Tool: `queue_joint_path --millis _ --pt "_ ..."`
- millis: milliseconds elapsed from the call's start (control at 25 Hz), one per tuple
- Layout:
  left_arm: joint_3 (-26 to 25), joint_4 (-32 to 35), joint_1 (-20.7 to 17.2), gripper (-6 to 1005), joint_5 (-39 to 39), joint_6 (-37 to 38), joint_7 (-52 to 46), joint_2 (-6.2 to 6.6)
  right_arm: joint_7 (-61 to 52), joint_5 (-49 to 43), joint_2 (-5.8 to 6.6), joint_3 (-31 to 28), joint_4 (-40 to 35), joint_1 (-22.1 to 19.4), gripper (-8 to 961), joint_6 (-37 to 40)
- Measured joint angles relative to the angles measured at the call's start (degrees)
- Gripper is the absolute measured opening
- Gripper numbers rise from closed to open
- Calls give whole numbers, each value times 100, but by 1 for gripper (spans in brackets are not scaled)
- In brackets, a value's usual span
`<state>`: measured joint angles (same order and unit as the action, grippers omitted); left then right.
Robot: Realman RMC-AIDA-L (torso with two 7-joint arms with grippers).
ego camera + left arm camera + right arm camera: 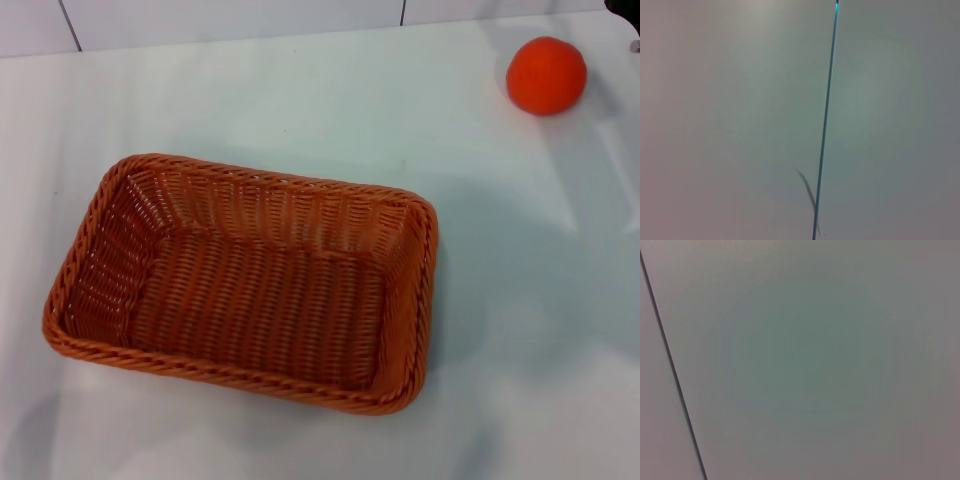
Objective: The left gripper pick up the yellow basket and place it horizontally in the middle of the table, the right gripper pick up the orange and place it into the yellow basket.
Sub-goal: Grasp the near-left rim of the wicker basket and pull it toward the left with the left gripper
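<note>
The yellow basket (250, 285), orange-brown woven wicker with a braided rim, lies flat and empty on the white table (520, 330), left of centre in the head view, its long side running across. The orange (545, 75) rests on the table at the far right, well apart from the basket. A black sliver of the right gripper (633, 10) shows at the top right corner, just beyond the orange and not touching it. The left gripper is out of view. Both wrist views show neither the basket nor the orange.
A white tiled wall (230, 20) runs along the table's far edge. The left wrist view shows a plain pale surface with a thin dark seam (826, 120). The right wrist view shows a similar surface with a seam (670, 365).
</note>
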<state>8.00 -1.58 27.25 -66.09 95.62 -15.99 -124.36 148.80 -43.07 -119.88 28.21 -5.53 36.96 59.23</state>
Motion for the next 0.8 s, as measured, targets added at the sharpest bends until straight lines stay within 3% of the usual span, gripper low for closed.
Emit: queue_joint_path --millis 560,800 --pt "-28 -2 20 739 17 34 -62 0 0 0 0 0 0 4 929 0" --pt "-107 376 -58 735 -18 -23 -1774 65 -4 0 0 -5 0 4 929 1"
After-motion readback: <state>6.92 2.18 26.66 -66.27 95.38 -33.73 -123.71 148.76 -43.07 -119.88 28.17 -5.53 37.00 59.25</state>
